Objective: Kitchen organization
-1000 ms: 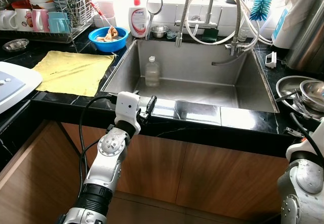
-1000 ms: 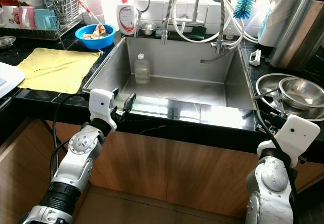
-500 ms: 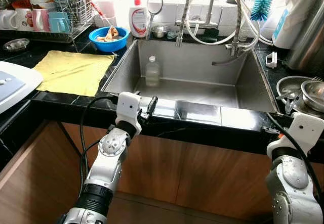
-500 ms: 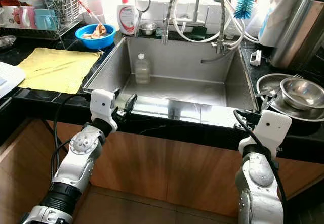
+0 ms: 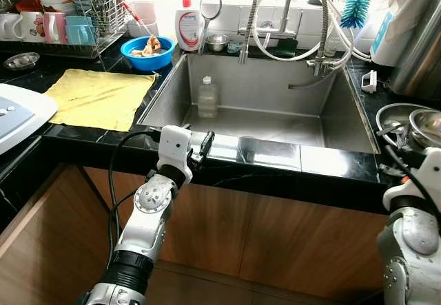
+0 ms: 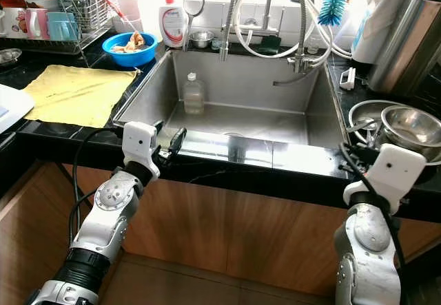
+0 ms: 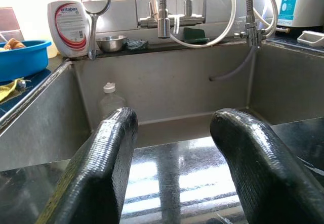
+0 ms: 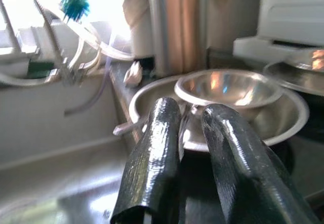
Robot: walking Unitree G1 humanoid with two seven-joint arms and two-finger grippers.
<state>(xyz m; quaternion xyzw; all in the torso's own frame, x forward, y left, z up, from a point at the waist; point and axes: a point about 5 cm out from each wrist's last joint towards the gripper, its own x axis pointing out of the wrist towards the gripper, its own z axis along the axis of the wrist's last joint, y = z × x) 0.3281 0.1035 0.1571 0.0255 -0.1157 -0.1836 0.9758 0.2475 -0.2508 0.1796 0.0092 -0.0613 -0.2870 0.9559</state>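
Note:
A clear plastic bottle stands upright in the steel sink, near its back left. My left gripper rests at the sink's front rim, open, its fingers apart with nothing between them. At the right, nested steel bowls sit on the black counter. My right gripper hovers just in front of the bowls, pointing at them, with the fingers nearly touching. A thin metal handle shows behind the narrow gap.
A yellow cloth lies on the left counter, with a blue bowl, a soap bottle and a dish rack with mugs behind it. Faucet hoses and a blue brush hang over the sink.
My right arm swung left toward the sink's front corner, then back right toward the steel bowls. The left arm has stayed put.

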